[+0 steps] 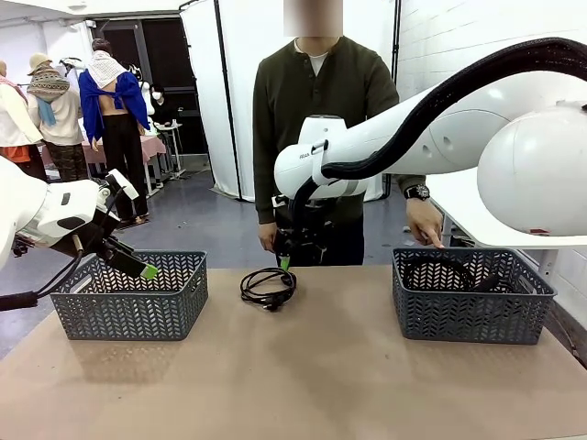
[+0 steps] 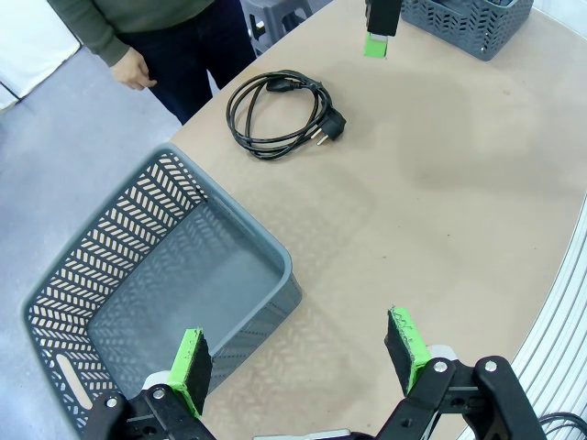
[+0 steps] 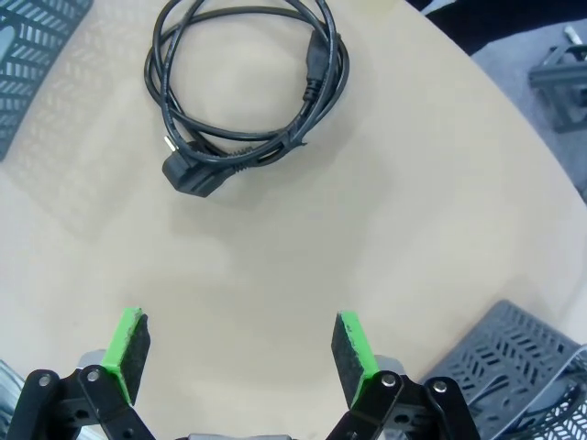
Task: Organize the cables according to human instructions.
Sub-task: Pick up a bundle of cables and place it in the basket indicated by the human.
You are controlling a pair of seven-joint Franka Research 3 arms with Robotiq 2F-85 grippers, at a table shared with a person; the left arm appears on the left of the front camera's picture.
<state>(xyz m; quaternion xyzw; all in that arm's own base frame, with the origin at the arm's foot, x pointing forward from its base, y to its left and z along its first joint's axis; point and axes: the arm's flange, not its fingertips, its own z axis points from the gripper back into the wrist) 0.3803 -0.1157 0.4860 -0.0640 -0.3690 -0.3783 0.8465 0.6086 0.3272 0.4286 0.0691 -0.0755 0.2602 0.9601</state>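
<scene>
The right pincer (image 3: 240,357), spread wide, hangs well above the table, off to the side of one coiled black cable (image 1: 268,286) lying on the brown tabletop (image 1: 303,376). The person's hand (image 1: 425,223) points at the right grey plastic basket (image 1: 472,312), so I'd say the next move is lowering onto the coil.

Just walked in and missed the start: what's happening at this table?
Cables are being sorted into two grey baskets. One coiled cable lies on the table, held by nobody. The right gripper hangs open near it, empty. The left gripper is open over the empty left basket. The person's hand points at the right basket, which already holds cable.
</scene>
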